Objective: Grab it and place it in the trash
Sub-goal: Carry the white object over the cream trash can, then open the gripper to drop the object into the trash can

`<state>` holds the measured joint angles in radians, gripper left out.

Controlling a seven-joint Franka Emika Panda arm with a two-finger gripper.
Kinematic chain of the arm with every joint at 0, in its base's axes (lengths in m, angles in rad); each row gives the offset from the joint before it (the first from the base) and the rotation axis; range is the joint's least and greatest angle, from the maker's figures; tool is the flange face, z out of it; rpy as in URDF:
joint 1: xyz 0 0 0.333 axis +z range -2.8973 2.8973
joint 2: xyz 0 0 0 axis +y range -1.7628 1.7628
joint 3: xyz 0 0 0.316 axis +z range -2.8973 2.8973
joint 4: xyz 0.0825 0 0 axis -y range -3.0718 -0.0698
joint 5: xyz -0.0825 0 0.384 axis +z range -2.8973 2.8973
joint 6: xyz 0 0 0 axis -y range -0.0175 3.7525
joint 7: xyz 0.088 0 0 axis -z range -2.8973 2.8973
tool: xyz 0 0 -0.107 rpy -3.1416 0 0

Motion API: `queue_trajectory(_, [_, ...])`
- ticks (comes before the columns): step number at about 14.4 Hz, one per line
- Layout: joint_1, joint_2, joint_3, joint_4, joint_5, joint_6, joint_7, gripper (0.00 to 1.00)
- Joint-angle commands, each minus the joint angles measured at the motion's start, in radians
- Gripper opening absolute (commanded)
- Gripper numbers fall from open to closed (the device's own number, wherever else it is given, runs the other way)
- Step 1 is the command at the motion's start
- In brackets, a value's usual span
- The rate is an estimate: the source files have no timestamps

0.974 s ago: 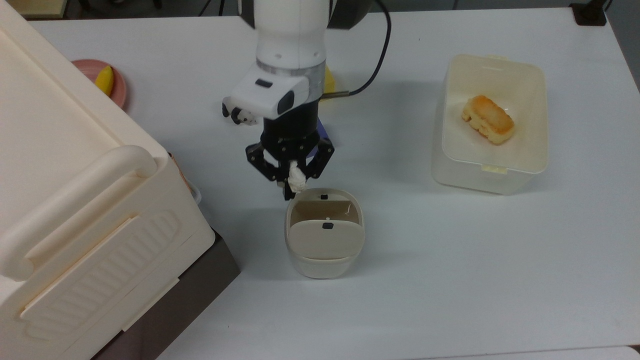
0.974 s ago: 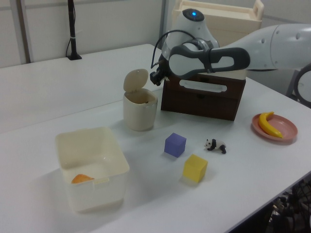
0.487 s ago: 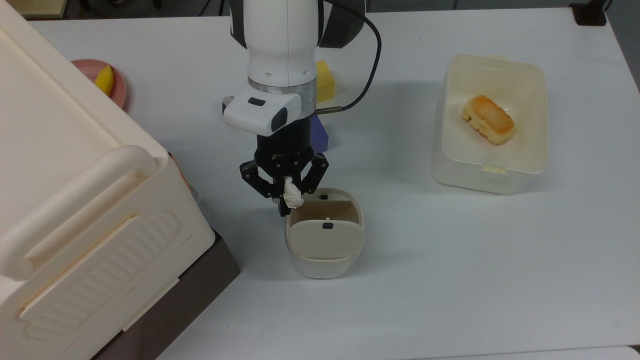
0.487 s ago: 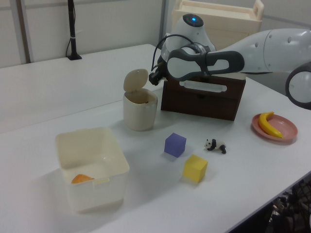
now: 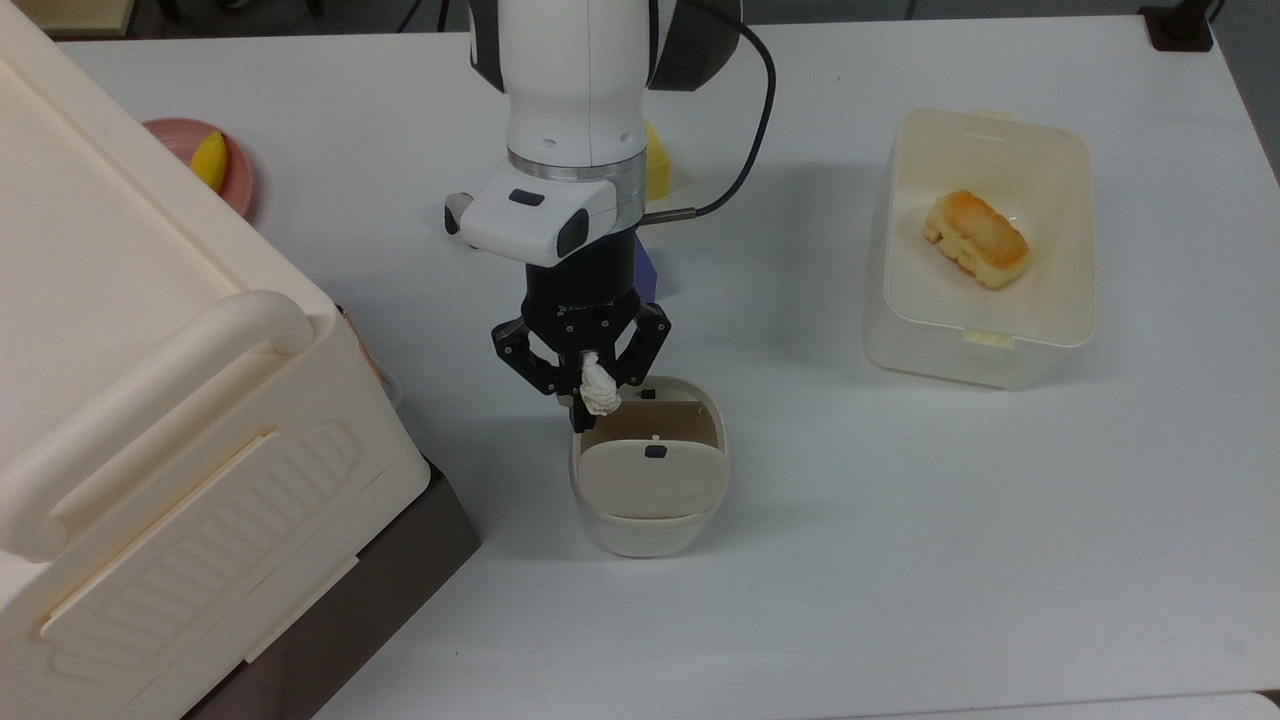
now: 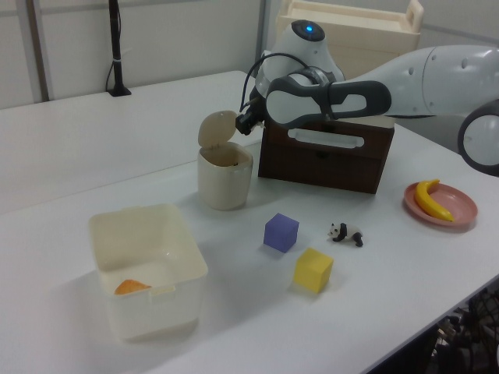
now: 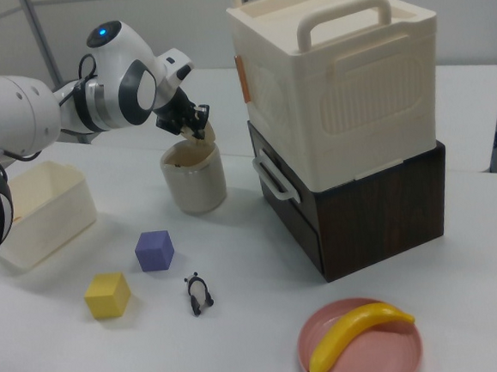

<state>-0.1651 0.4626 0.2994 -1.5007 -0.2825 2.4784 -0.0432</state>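
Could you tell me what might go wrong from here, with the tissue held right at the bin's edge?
The gripper holds the tissue wad over the rim of the trash bin, not over the middle of its opening; released here, it could catch on the rim or fall onto the table. The raised flap lid stands close to the fingers in the left view, so a further advance may knock it or tip the light bin.
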Motion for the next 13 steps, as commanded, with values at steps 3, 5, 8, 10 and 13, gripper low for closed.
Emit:
queue_trajectory(3, [0.018,-0.021,-0.003,0.002,0.002,0.013,0.075,0.00])
queue_trajectory(5, [0.027,-0.027,-0.005,0.004,0.002,0.013,0.091,0.00])
queue_trajectory(8, [0.029,-0.027,-0.005,0.013,0.000,0.013,0.091,0.00])
queue_trajectory(10, [0.029,-0.027,-0.005,0.013,-0.004,0.013,0.091,0.00])
queue_trajectory(13, [0.041,-0.027,-0.005,0.011,-0.007,0.013,0.091,0.00])
